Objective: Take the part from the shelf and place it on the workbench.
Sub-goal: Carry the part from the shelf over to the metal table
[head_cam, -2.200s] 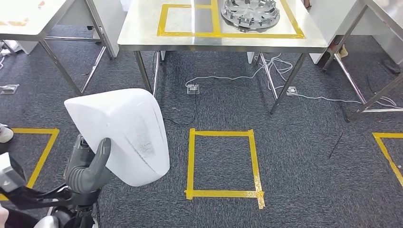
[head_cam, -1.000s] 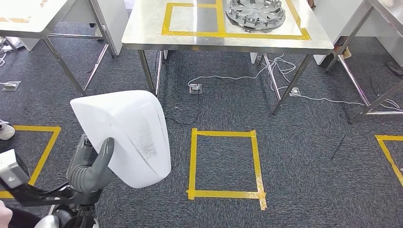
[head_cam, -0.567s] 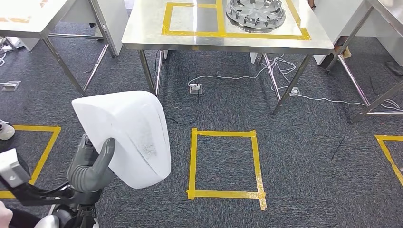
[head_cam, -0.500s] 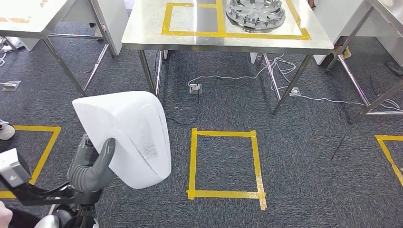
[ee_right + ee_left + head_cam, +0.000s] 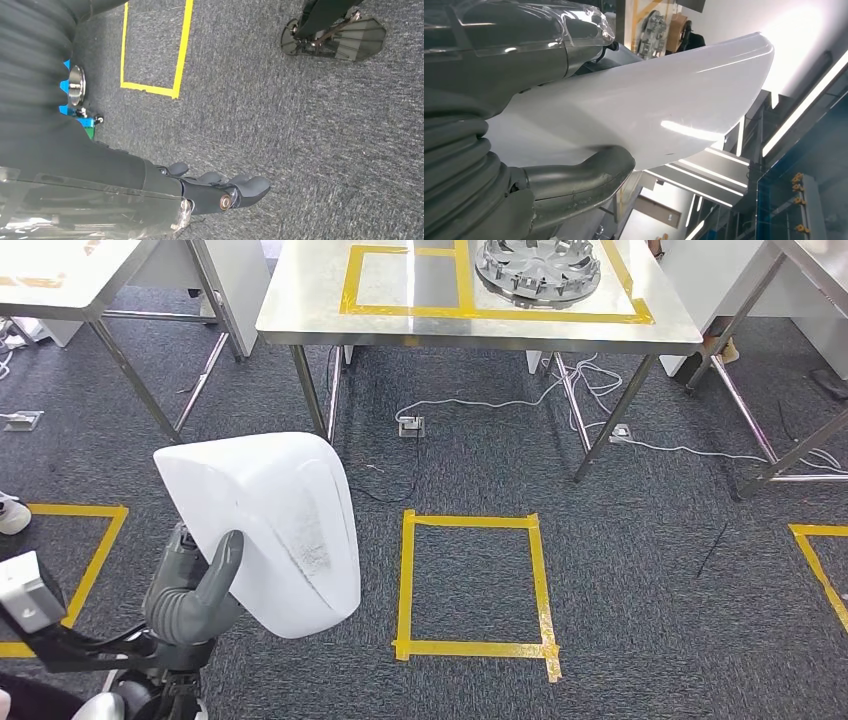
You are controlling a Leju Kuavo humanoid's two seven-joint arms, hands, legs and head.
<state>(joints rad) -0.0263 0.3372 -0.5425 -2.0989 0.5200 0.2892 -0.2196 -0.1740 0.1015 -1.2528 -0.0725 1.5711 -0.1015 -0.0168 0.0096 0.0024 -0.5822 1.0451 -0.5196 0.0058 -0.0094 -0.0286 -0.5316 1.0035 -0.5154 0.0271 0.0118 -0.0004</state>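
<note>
The part is a large white curved shell (image 5: 265,530), held up at my lower left over the carpet. My left hand (image 5: 190,600) grips it from below, its thumb pressed against the front face. In the left wrist view the glossy white shell (image 5: 639,115) lies across the hand (image 5: 549,185). The steel workbench (image 5: 300,325) stands ahead, with a taped yellow rectangle (image 5: 400,280) on its top. My right hand (image 5: 220,192) hangs over the carpet, holding nothing, its fingers loosely extended.
A round grey metal wheel-like piece (image 5: 540,265) sits in the workbench's right taped area. Cables and floor sockets (image 5: 480,405) lie under the bench. A yellow tape square (image 5: 470,585) marks the carpet ahead. Other steel tables stand left (image 5: 60,280) and right (image 5: 760,430).
Early on the whole scene shifted slightly right and down as the camera moved; since then it is steady. The white shell has stayed in the same place in my left hand.
</note>
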